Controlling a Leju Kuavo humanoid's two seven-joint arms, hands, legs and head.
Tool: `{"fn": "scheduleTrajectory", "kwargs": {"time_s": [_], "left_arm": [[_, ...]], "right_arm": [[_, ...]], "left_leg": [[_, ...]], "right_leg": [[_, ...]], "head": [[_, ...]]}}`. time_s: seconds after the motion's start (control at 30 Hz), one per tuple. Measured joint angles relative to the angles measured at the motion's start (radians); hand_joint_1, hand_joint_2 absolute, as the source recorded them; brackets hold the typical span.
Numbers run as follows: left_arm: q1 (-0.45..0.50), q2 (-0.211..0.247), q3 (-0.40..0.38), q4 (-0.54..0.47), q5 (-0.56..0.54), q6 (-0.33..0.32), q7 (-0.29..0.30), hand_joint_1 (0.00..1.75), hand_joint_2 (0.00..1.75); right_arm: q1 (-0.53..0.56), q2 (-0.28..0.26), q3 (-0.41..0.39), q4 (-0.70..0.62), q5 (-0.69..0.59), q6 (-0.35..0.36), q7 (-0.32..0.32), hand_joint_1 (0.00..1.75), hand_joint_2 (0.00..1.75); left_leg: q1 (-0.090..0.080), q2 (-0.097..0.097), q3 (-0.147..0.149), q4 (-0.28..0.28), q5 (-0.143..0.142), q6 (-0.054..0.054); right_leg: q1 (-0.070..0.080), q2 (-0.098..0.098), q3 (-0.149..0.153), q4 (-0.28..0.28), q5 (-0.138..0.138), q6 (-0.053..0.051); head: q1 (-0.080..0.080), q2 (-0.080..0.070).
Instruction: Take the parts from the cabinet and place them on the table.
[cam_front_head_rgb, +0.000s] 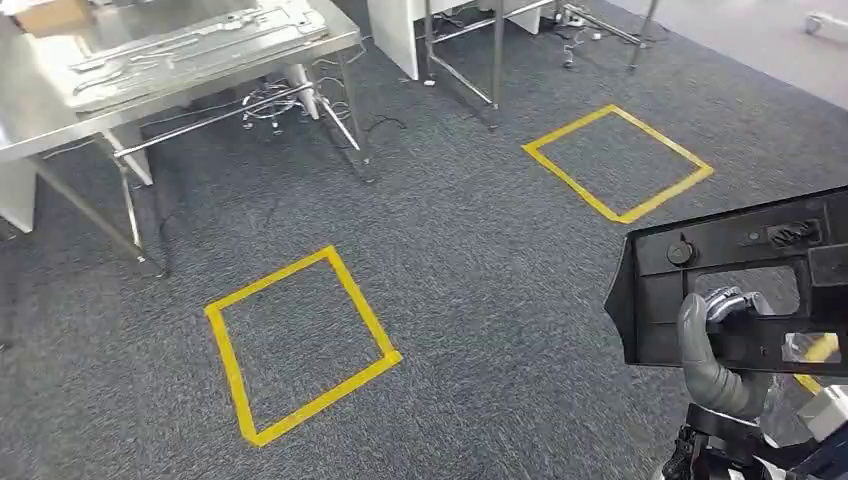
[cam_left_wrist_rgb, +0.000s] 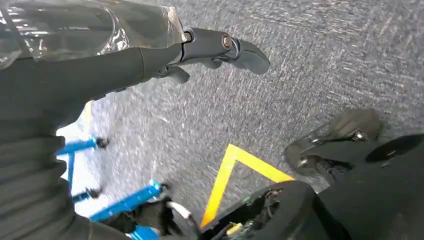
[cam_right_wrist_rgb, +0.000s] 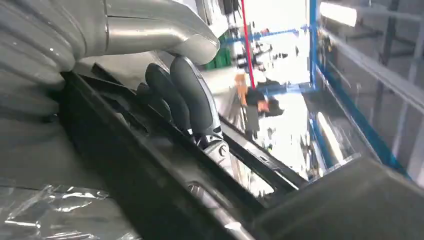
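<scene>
While the left hand (cam_left_wrist_rgb: 210, 50) hangs empty, fingers apart, the right hand (cam_front_head_rgb: 725, 345) grips a black part (cam_front_head_rgb: 740, 250).

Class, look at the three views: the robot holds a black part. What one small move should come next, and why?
Probably keep the grip and turn left toward the steel table. The right hand grips the black part above the carpet, and the table stands far off to the upper left, so release isn't yet sensible.

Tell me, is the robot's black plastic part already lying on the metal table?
No, the black part is held up over the carpet by the right hand, far from the metal table.
</scene>
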Motion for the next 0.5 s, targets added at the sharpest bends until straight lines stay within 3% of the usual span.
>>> {"fn": "scheduleTrajectory", "kwargs": {"time_s": [0.03,0.07,0.1,0.13,0.17,0.2,0.23,0.27,0.33,0.37,0.4,0.43,0.47,0.5], "left_arm": [[-0.001,0.000,0.000,0.000,0.002,0.000,0.000,0.00,1.75],[0.000,0.000,0.000,0.000,0.002,0.000,0.000,0.00,1.75],[0.002,0.001,0.000,0.000,0.002,0.000,0.000,0.00,1.75],[0.002,0.001,0.000,0.000,0.002,0.000,0.000,0.00,1.75],[0.002,0.001,0.000,0.000,0.002,0.002,0.002,0.00,1.75],[0.002,0.001,0.000,0.000,0.002,0.004,0.005,0.00,1.75],[-0.001,0.003,-0.001,0.000,0.002,0.007,0.007,0.00,1.75],[-0.004,0.003,0.000,0.000,0.002,0.007,0.008,0.00,1.75],[0.000,0.004,-0.001,0.000,0.006,0.011,0.013,0.00,1.75],[0.002,0.004,-0.001,0.000,0.007,0.013,0.018,0.00,1.75],[0.007,0.001,-0.001,0.000,0.009,0.014,0.021,0.00,1.75],[0.004,0.002,-0.001,0.000,0.009,0.015,0.021,0.00,1.75],[0.000,0.001,-0.001,0.000,0.010,0.016,0.021,0.00,1.75],[-0.003,0.000,-0.001,0.000,0.010,0.017,0.021,0.00,1.75]], "right_arm": [[0.000,0.000,0.000,0.001,-0.001,0.000,0.000,1.75,1.75],[0.000,0.000,0.000,0.002,-0.001,0.000,0.000,1.75,1.75],[0.000,0.002,0.000,0.003,-0.001,0.001,0.000,1.75,1.75],[-0.001,0.002,-0.001,0.004,-0.001,0.003,0.000,1.75,1.75],[-0.002,0.002,-0.001,0.004,-0.001,0.003,0.000,1.75,1.75],[-0.003,0.002,-0.001,0.004,-0.001,0.003,0.000,1.75,1.75],[-0.004,0.002,-0.002,0.004,-0.001,0.003,-0.001,1.75,1.75],[-0.003,0.002,-0.004,0.005,-0.001,0.003,-0.002,1.75,1.75],[-0.008,0.002,-0.005,0.006,-0.002,0.004,-0.001,1.75,1.75],[-0.011,0.002,-0.005,0.006,-0.004,0.006,0.000,1.75,1.75],[-0.008,0.002,-0.007,0.006,-0.005,0.006,0.000,1.75,1.75],[-0.009,0.002,-0.007,0.006,-0.006,0.006,0.000,1.75,1.75],[-0.008,0.001,-0.007,0.006,-0.006,0.006,0.000,1.75,1.75],[-0.006,0.001,-0.008,0.006,-0.007,0.006,0.001,1.75,1.75]], "left_leg": [[0.000,0.001,-0.035,0.059,-0.014,0.000],[-0.001,0.001,-0.046,0.071,-0.006,0.002],[-0.003,0.001,-0.031,0.033,0.021,0.007],[-0.005,0.003,0.007,-0.048,0.067,0.017],[-0.011,0.019,0.062,-0.161,0.119,0.032],[-0.022,0.070,0.109,-0.252,0.153,0.050],[-0.035,0.111,0.132,-0.306,0.153,0.059],[-0.035,0.103,0.132,-0.306,0.146,0.058],[-0.038,0.081,0.126,-0.307,0.140,0.056],[-0.032,0.062,0.144,-0.319,0.144,0.057],[-0.023,0.050,0.153,-0.324,0.151,0.055],[-0.020,0.040,0.155,-0.324,0.147,0.064],[-0.020,0.029,0.158,-0.323,0.149,0.072],[-0.021,0.015,0.159,-0.323,0.146,0.074]], "right_leg": [[0.001,-0.013,0.001,0.000,-0.003,0.000],[0.002,-0.025,0.004,0.000,-0.006,0.000],[0.002,-0.037,0.009,-0.001,-0.009,0.000],[0.004,-0.050,0.016,-0.004,-0.012,0.000],[0.006,-0.063,0.028,-0.012,-0.013,0.000],[0.006,-0.071,0.037,-0.022,-0.013,0.000],[0.014,-0.082,0.044,-0.024,-0.017,0.005],[0.014,-0.086,0.045,-0.028,-0.020,0.010],[0.015,-0.116,0.053,-0.034,-0.026,0.018],[0.021,-0.129,0.064,-0.037,-0.033,0.027],[0.013,-0.078,0.064,-0.019,-0.043,0.030],[0.016,-0.028,0.039,0.037,-0.077,0.027],[0.016,-0.001,-0.008,0.128,-0.121,0.025],[0.016,0.011,-0.059,0.221,-0.156,0.024]], "head": [[0.000,0.000],[0.000,0.000],[0.000,0.000],[0.000,0.000],[0.000,0.000],[0.000,0.000],[0.000,0.000],[0.000,0.000],[0.000,0.000],[-0.001,0.000],[0.001,0.000],[0.001,0.000],[0.001,0.000],[0.001,0.000]]}}
